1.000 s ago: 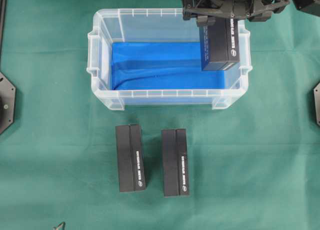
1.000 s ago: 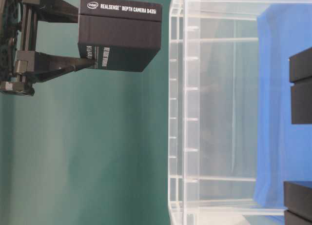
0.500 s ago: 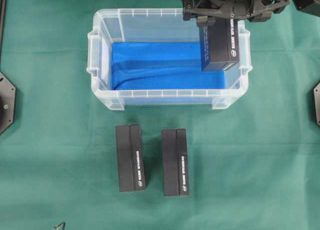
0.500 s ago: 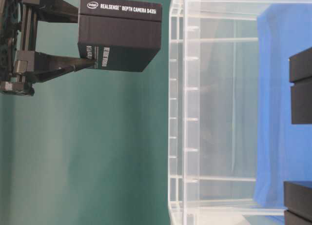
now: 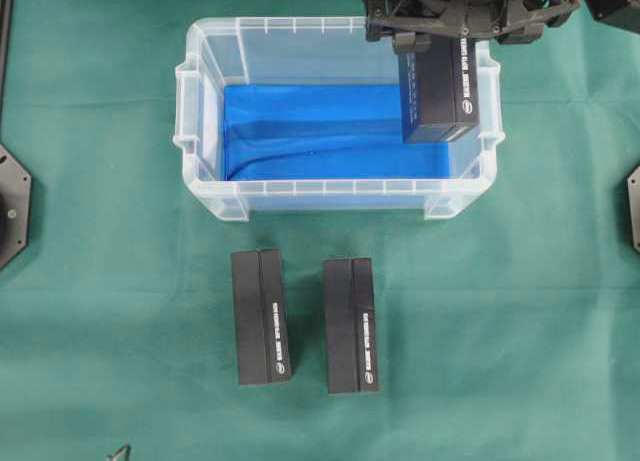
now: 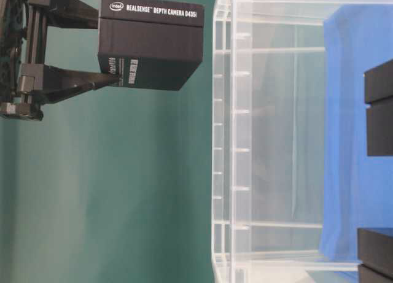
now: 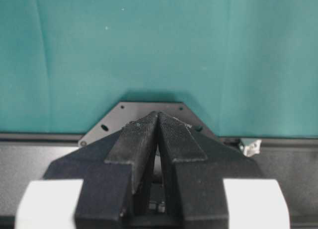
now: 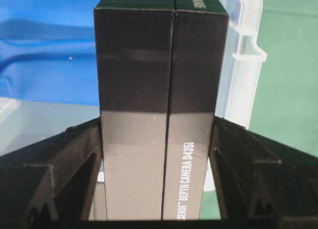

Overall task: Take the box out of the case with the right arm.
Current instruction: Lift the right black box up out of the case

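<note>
Two flat black cardboard boxes (image 5: 261, 316) (image 5: 351, 326) lying side by side on the green-clothed bench (image 5: 100, 311), near the front wall of the large clear plastic rectangular case (image 5: 200, 121) with its blue-lined bottom. Further right, third black cardboard box (image 5: 438, 93) lifted clear above the case's right end, clamped across its narrow faces by the black lattice right claw (image 8: 159, 189). Probably light and stiff, smooth-sided, so liable to slip; best pinched squarely mid-length. Left claw (image 7: 158, 139) shut, holding nothing, parked over bare cloth.
</note>
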`<state>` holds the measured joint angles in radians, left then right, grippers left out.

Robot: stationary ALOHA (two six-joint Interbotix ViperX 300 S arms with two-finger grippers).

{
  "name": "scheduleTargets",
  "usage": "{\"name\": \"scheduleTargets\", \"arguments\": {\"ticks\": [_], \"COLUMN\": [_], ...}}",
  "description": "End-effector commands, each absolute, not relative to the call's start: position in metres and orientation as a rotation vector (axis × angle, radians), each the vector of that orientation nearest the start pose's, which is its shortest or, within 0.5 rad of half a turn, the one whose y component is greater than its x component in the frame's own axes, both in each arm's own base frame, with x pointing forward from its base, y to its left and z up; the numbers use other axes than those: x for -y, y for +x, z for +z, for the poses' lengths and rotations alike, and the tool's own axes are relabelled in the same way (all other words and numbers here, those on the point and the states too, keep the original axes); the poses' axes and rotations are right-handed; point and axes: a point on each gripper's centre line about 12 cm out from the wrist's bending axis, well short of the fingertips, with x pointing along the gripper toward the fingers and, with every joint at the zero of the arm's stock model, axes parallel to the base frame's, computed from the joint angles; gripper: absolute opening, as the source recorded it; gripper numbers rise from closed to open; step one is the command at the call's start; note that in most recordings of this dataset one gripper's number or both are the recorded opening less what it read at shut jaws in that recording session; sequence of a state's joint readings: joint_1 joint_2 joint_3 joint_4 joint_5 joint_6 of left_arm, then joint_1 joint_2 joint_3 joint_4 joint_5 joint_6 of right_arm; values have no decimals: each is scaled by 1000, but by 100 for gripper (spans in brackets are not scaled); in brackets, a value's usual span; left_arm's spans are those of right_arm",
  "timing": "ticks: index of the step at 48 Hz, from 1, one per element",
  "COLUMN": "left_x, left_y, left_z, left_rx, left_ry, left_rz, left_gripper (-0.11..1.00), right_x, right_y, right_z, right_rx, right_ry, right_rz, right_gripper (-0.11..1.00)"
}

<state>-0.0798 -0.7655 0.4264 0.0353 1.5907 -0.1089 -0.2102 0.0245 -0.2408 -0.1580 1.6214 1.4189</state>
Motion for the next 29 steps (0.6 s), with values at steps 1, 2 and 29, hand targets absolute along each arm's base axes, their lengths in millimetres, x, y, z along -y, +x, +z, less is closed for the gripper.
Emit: {"name": "scheduleTargets", "arguments": {"ticks": [1, 2, 29], "left_x": [8, 8, 8], "left_y": [156, 156, 156], "left_z": [375, 375, 375], "left_rx": [-1237, -1237, -1237], "left_ry": [-21, -21, -22], "left_rz": [28, 28, 29], "left_gripper": [0, 0, 0], "right_x": [94, 94, 92], "right_y": [358, 358, 356], "right_z": [398, 398, 398], "right_rx": [-882, -881, -901], "right_ry": [1209, 1209, 1209], "right_rz": [-1207, -1206, -1213], "right_gripper": [64, 64, 64]}}
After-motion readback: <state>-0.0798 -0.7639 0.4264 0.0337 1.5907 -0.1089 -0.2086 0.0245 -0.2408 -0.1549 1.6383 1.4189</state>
